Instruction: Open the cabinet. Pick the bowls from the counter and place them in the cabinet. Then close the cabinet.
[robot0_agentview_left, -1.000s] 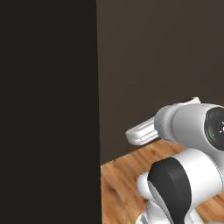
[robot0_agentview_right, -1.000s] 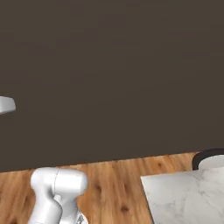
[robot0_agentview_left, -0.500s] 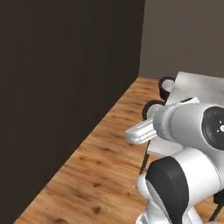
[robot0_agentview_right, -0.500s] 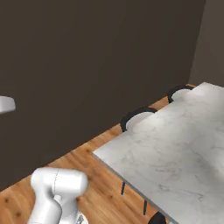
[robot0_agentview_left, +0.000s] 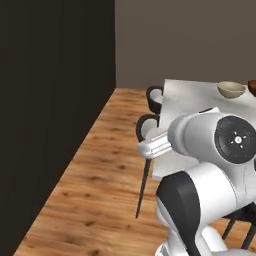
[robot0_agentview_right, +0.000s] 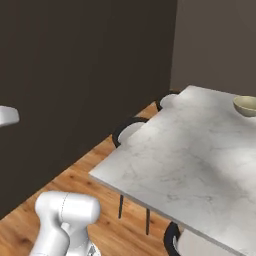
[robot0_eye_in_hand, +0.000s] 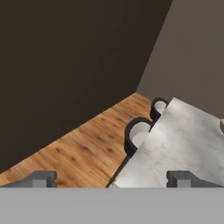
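Pale cream round bowl with a yellowish rim (robot0_agentview_left: 231, 89) sitting upright at the far end of the white marbled counter (robot0_agentview_right: 200, 165), well away from the near edge. Glossy reddish-brown bowl (robot0_agentview_left: 252, 86) just beside it, to the right, cut off by the picture edge in the left base view. Black round-backed chairs (robot0_eye_in_hand: 138, 135) tucked along the counter's side, over warm wood plank floor (robot0_agentview_left: 105, 175). Dark wall (robot0_agentview_right: 75, 85) running off to the left, no handles or door lines to make out there. Claw (robot0_eye_in_hand: 111, 180) hanging out in the air, gripping nothing, dark finger tips (robot0_eye_in_hand: 41, 179) spread wide apart in the hand view.
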